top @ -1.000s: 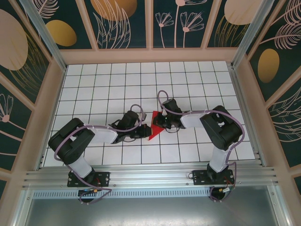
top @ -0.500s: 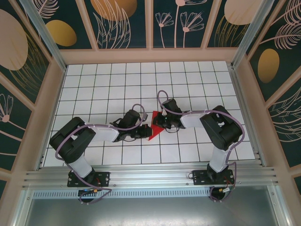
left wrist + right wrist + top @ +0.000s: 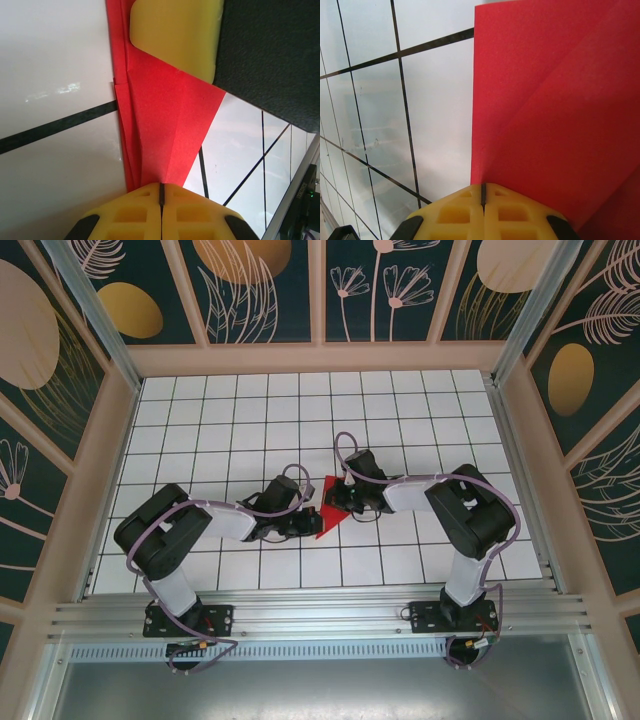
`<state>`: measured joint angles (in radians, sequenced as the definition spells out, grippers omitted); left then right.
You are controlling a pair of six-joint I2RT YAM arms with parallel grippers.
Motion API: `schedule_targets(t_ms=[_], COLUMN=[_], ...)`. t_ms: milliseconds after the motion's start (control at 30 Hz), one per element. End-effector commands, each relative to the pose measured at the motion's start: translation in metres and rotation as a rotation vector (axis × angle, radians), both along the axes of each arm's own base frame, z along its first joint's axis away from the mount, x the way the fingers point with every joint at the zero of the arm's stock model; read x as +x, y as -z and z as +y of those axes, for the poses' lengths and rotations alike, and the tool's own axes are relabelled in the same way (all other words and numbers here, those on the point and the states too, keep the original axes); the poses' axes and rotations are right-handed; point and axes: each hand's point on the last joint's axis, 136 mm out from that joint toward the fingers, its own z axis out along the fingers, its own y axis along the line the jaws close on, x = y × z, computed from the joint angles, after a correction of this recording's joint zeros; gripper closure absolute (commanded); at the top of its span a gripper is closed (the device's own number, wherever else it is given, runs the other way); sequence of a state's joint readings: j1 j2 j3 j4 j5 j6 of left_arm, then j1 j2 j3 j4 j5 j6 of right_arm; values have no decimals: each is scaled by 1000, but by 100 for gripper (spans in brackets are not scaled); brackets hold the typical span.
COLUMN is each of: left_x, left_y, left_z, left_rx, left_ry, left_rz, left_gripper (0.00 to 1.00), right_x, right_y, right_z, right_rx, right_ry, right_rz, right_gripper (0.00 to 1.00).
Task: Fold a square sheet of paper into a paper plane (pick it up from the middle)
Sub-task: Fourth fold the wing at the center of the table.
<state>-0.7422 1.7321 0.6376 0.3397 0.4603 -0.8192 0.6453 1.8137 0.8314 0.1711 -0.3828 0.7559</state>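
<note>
Two arms (image 3: 225,525) stand on a metal rail (image 3: 320,612) at the near edge of the table (image 3: 200,410). Both bend in toward the middle, where their tips meet at the paper (image 3: 326,487).

The paper is bright red and folded into a creased wedge. It lies flat on the white tiles, about in the middle of the table. Its point faces the near side.

The left gripper (image 3: 161,192) comes in from the left. Its yellow fingers are pressed together, and its tip sits on the lower end of the paper. The right gripper (image 3: 483,192) comes in from the right, just past it. Its fingers are pressed together too, and its tip sits on the wider end. I cannot tell if either one pinches the paper or just pushes down on it. The two tips are near each other.

Bare tiles with black lines lie all around the paper. The wooden side walls (image 3: 525,440) are well apart from it. Farther back, the end wall (image 3: 320,290) is dark with painted leaves and gold round shapes.
</note>
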Motion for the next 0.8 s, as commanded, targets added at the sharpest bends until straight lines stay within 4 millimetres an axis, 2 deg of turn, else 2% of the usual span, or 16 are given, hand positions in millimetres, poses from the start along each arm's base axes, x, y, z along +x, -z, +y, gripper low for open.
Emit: schedule_targets(t_ms=[0,267,433,767], left_x=[-27,-41,-52,-60], left_y=[40,34,39,40], left_z=[29,31,31,38], left_rx=[151,119,134,186], left_ry=[3,41,91,125], left_rz=[110,124,150,162], left_gripper=[94,94,93,93], right_x=[-14,-13,-13,-12], right_y=[35,37,38,39], right_z=[-21,-21,-21,-22], right_rx=[-144,-151,-155,-164], right_ry=[11,11,10,11], right_rz=[66,66,68,71], right_gripper=[94,94,94,94])
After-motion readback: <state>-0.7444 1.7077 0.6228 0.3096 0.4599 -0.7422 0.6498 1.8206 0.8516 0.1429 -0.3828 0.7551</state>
